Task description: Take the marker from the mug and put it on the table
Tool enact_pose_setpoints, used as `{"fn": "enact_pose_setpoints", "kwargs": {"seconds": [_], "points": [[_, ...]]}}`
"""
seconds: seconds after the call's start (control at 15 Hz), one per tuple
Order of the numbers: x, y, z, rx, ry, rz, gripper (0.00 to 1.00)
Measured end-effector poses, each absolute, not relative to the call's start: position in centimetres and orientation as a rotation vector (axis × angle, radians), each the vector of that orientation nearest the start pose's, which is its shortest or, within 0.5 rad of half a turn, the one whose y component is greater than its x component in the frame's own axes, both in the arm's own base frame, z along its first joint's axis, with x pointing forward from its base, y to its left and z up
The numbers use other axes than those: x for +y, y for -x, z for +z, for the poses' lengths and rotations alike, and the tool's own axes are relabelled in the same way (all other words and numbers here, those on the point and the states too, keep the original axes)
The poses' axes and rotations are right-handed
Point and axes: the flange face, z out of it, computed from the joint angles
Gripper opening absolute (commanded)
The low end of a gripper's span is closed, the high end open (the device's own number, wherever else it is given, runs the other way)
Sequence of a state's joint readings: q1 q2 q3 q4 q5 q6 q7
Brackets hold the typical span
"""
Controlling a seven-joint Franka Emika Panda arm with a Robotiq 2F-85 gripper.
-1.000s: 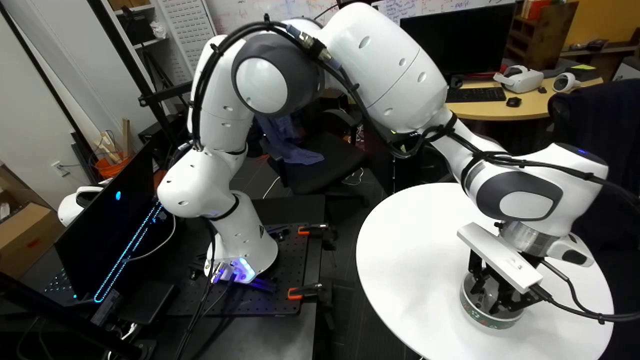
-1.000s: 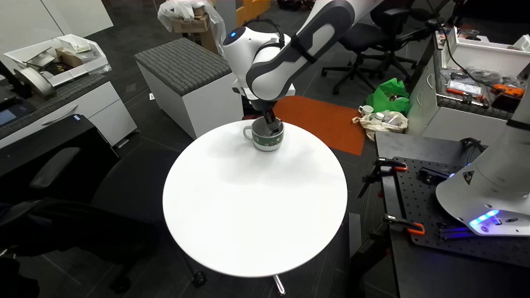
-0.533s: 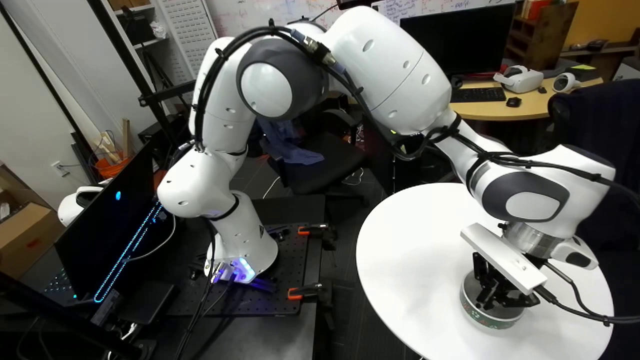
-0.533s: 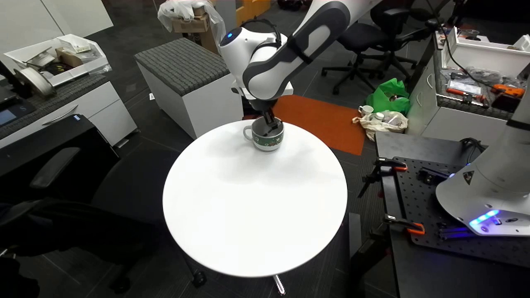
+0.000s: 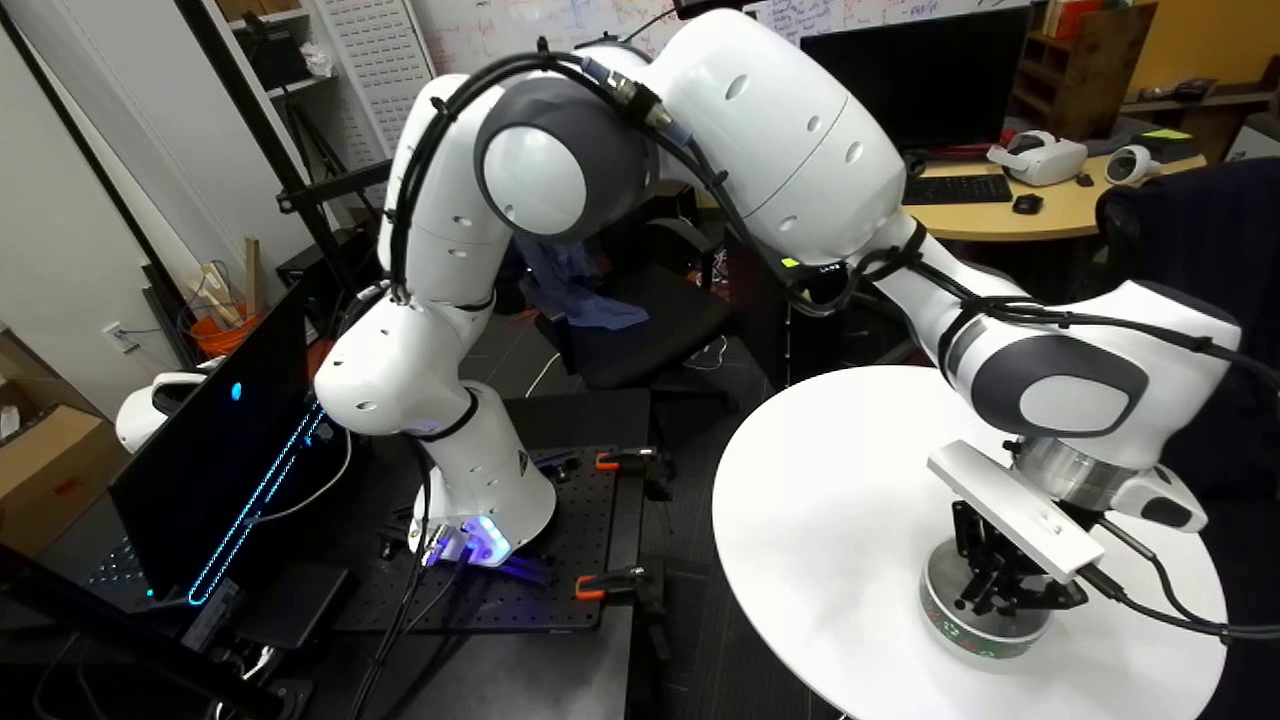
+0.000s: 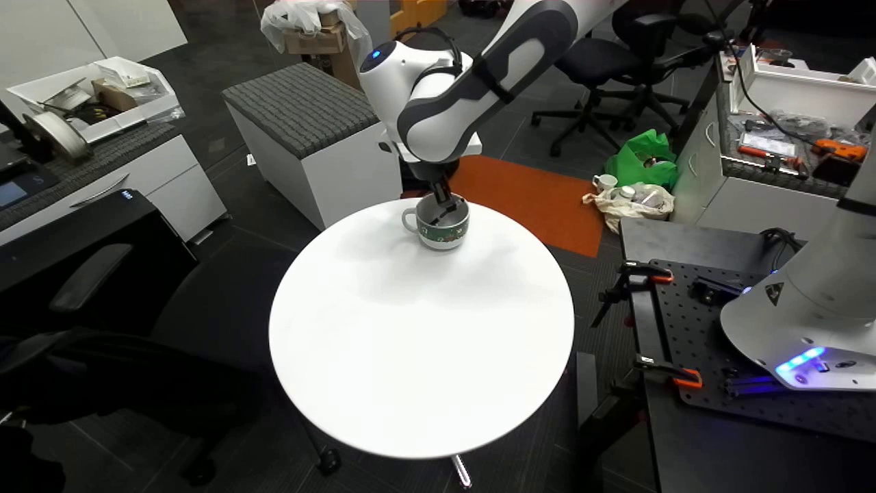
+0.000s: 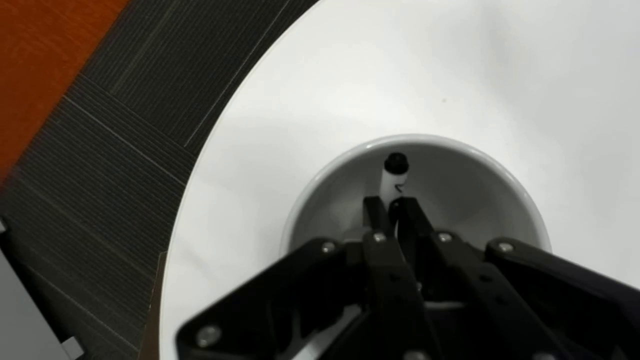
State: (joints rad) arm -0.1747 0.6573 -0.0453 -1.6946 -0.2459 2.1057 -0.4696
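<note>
The marker (image 7: 392,185), white with black ends, lies tilted inside the mug. It shows as a thin dark slanted stick in an exterior view (image 6: 438,219). My gripper (image 7: 391,205) reaches into the mug, its two black fingers shut on the marker with a narrow gap between them. The gripper also shows in an exterior view (image 5: 982,605). The mug (image 6: 441,236) is whitish-grey with a green patterned band. It stands upright near the edge of the round white table (image 6: 424,342). The marker's lower part is hidden by the fingers.
The mug's handle (image 6: 409,220) points away to one side. A grey-topped cabinet (image 6: 308,109) stands beyond the table edge. A dark office chair (image 6: 205,294) is beside the table. The robot's black base bench with clamps (image 5: 615,585) is across a gap.
The fingers have closed from wider apart onto the marker. The gripper has shifted slightly. The mug has stayed in place.
</note>
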Motion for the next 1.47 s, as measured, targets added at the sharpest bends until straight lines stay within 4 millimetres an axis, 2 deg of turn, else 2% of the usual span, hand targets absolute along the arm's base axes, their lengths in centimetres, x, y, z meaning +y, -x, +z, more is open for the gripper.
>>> {"fn": "enact_pose_setpoints", "kwargs": {"seconds": [0.2,0.4,0.73,1.0,1.2,1.33,1.47], "points": [[-14.8,-63.4,21.0,-0.671,3.178,0.484,0.03],[-14.3,-63.3,23.1,-0.706,3.2,0.461,0.03],[-13.1,-62.1,27.6,-0.788,3.245,0.417,0.03],[-11.3,-60.9,31.7,-0.879,3.286,0.35,0.03],[-8.6,-60.5,33.5,-0.903,3.31,0.242,0.03],[-5.8,-60.6,32.9,-0.891,3.317,0.167,0.03],[-2.3,-60.7,31.4,-0.862,3.315,0.094,0.03]]}}
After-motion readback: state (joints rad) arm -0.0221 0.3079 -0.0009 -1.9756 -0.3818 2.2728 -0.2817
